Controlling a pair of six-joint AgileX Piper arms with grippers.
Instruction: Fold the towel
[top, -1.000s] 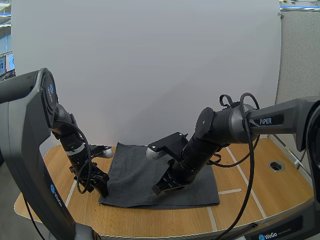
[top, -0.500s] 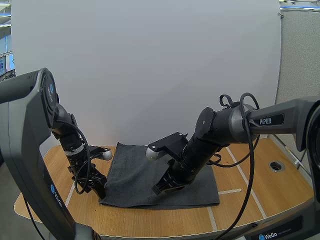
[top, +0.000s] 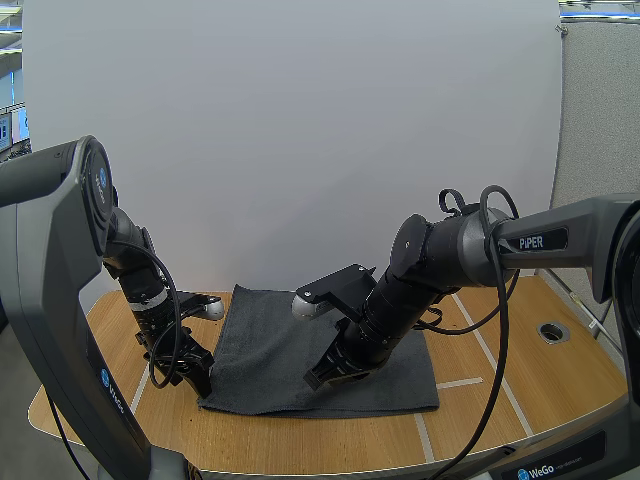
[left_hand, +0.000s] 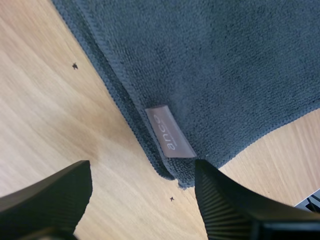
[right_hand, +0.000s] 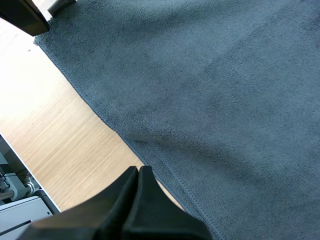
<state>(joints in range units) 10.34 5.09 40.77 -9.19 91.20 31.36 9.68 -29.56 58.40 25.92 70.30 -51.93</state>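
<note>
High view: dark grey towel (top: 290, 345) lies flat and folded once on the wooden table (top: 520, 400), slightly left of centre. Left gripper (top: 197, 378) is down at the near-left corner. Right gripper (top: 322, 378) is low over the near edge, mid-towel. One fold already made; my read is we're at the corner-grasp step.

Left wrist view: left gripper (left_hand: 145, 200) fingers spread wide, straddling the towel (left_hand: 225, 60) corner. One finger (left_hand: 235, 205) is beside the corner tip, the other out over bare table (left_hand: 50, 110). A small sewn label (left_hand: 170, 132) sits just inside the hem. Nothing pinched yet. Next move likely calls for dropping onto the wood and closing on the hem without pushing the corner away.

Right wrist view: right gripper (right_hand: 137, 172) fingers pressed together as one wedge, holding nothing, tip just over the towel (right_hand: 210, 90) hem where it meets the table (right_hand: 65, 135). It would have to open before it can grab that edge.

Surface: light wood, pale tape lines (top: 460, 383), a round cable hole (top: 553, 331) on the right. Plain white panel (top: 300, 130) behind.
</note>
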